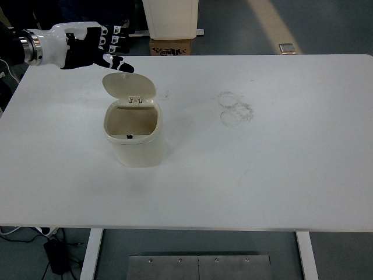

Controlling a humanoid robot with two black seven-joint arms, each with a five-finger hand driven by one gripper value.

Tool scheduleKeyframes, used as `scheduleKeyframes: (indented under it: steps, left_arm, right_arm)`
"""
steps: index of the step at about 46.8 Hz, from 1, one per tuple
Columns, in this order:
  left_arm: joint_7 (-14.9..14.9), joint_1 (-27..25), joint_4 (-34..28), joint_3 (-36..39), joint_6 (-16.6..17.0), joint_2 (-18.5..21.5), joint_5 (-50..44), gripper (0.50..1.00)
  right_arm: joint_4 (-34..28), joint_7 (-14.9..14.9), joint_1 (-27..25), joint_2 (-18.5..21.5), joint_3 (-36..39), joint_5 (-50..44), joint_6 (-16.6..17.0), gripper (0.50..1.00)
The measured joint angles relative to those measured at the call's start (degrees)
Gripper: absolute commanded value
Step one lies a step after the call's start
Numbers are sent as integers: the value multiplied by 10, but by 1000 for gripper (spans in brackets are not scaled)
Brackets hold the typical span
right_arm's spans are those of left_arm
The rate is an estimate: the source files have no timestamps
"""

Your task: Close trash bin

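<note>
A small cream trash bin [135,140] stands on the left half of the white table [262,163]. Its round lid [129,84] is swung up and back on its hinge, so the brown inside shows. My left hand [99,49], black with a white wrist cuff, reaches in from the upper left. It hovers just behind and above the raised lid, fingers spread and holding nothing. My right arm is out of view.
Faint ring-shaped smudges [235,108] mark the table right of centre. Beyond the far edge stand a white container [171,17] on a cardboard box [172,46]. A person's shoes showed there earlier.
</note>
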Motion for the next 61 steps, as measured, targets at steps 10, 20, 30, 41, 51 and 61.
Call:
scheduleKeyframes:
  steps: [10, 20, 30, 41, 51, 61]
  left_arm:
    - [11, -50, -38, 60, -10, -6, 0, 1000]
    - [11, -78, -42, 89, -26, -11, 9, 1000]
    - [11, -97, -69, 105, -36, -11, 20, 1000]
    - [12, -123, -86, 158, -47, -12, 25, 1000]
    - [12, -126, -88, 164, -57, -12, 43, 1000]
    - [12, -126, -106, 166, -66, -10, 44, 1000]
  right_arm:
    - [0, 0, 1, 0, 0, 0, 1, 991]
    - [0, 0, 1, 0, 0, 0, 1, 991]
    - [0, 0, 2, 0, 0, 0, 1, 991]
    - [0, 0, 2, 0, -1, 0, 0, 991]
    - [0, 0, 2, 0, 0, -1, 1, 991]
    - [0, 0, 2, 0, 0, -1, 1, 991]
